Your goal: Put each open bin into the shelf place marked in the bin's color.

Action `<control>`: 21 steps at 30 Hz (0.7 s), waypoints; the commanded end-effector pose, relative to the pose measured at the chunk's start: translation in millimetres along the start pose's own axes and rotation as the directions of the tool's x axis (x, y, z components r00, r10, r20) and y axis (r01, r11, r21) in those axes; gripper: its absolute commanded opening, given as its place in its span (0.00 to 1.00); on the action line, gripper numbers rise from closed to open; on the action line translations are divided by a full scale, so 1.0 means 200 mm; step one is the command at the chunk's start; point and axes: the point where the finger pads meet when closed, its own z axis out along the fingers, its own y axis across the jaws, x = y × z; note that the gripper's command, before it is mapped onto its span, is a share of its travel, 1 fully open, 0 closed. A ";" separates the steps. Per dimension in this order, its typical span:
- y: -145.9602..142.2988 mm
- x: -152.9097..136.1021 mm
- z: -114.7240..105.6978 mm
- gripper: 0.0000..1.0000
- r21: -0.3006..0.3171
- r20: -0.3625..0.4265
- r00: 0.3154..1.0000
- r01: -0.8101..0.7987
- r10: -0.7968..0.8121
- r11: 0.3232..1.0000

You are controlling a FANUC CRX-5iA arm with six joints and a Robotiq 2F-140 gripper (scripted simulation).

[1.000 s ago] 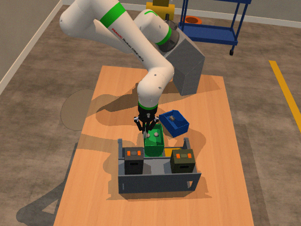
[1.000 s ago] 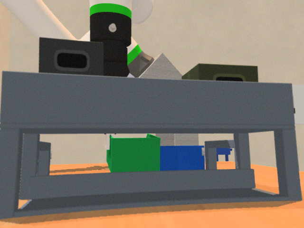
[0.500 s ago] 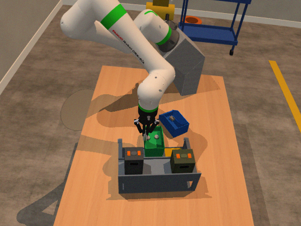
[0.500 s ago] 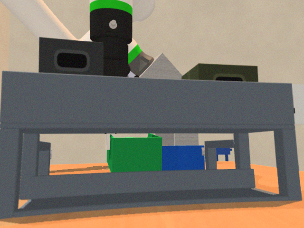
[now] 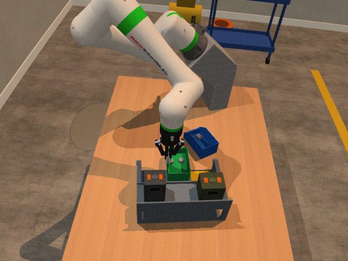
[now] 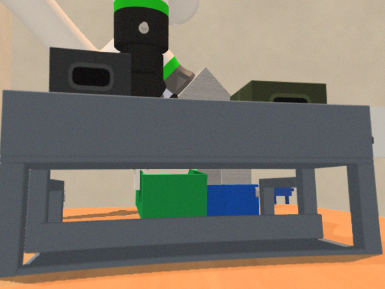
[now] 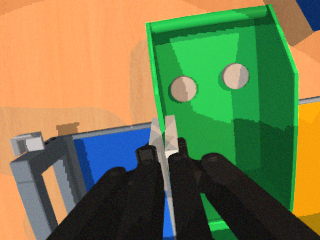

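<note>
White arm (image 5: 171,61) (image 6: 33,18) reads "FANUC" in red — end effector (image 5: 168,160) (image 6: 136,179) (image 7: 165,131) pinching the green bin (image 5: 178,176) (image 6: 174,195) (image 7: 212,112) by its wall.

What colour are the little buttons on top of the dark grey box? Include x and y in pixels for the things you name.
Orange (image 5: 148,176), best seen in the top view.

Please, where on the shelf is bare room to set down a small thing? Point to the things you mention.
On the upper board (image 5: 181,193), between the dark grey box (image 5: 155,193) (image 6: 59,74) and the olive box (image 5: 211,186) (image 6: 295,90). Crowded: behind it, where the end effector (image 5: 168,160) (image 6: 136,179) (image 7: 165,131) grips the green bin's (image 5: 178,176) (image 6: 174,195) (image 7: 215,120) side wall, with the blue bin (image 5: 209,150) (image 6: 232,200) (image 7: 312,10) nearby.
</note>
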 end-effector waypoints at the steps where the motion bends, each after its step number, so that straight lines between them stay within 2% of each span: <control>1: 0.00 -0.01 0.00 0.00 0.000 0.000 1.000 0.000 0.000 1.000; 21: 0.00 -0.04 -0.01 0.00 0.000 0.000 1.000 0.000 0.000 1.000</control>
